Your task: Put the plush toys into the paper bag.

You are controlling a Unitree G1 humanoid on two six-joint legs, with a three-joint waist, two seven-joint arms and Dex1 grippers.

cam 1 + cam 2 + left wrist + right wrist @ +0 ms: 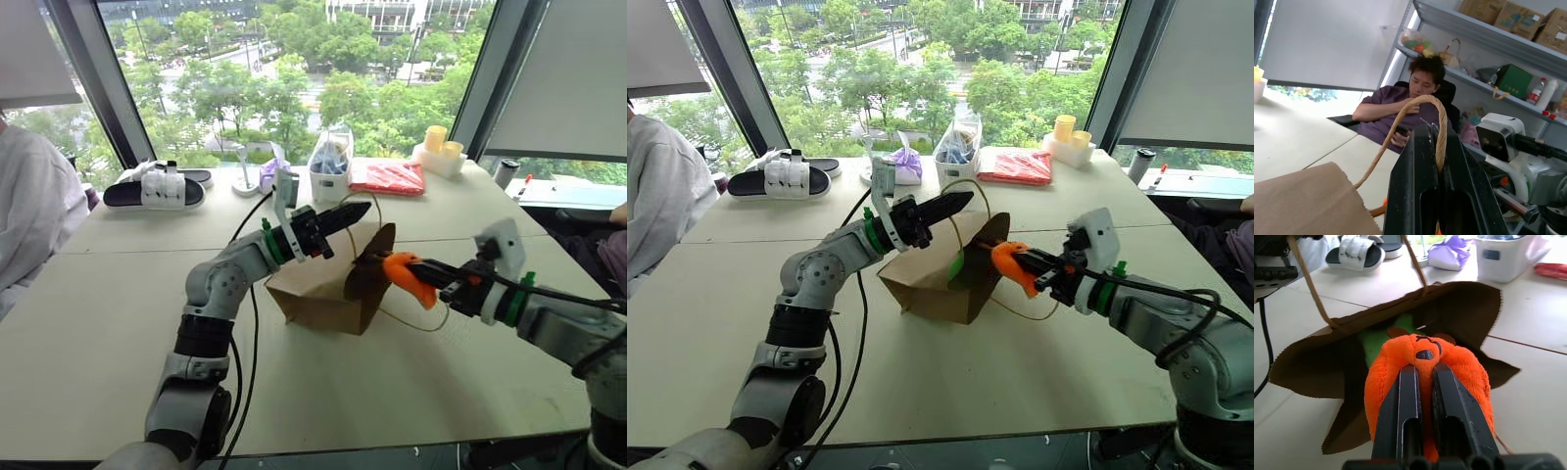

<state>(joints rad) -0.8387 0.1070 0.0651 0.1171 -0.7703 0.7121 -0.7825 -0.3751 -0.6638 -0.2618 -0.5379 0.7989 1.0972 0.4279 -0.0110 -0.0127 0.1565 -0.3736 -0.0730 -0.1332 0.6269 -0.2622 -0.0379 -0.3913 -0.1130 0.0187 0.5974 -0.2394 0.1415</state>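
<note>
Paper bag (pixel 936 284): on its side, green toy (pixel 1374 340) inside. Left gripper (pixel 355 213) clamped on bag handle (pixel 1422 105). Right gripper (pixel 1021 258) closed on orange toy (pixel 1011 262) at bag mouth.

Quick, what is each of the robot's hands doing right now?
Left gripper: shut on the paper bag's cord handle, holding it up.
Right gripper: shut on the orange plush toy, at the bag's mouth.
</note>
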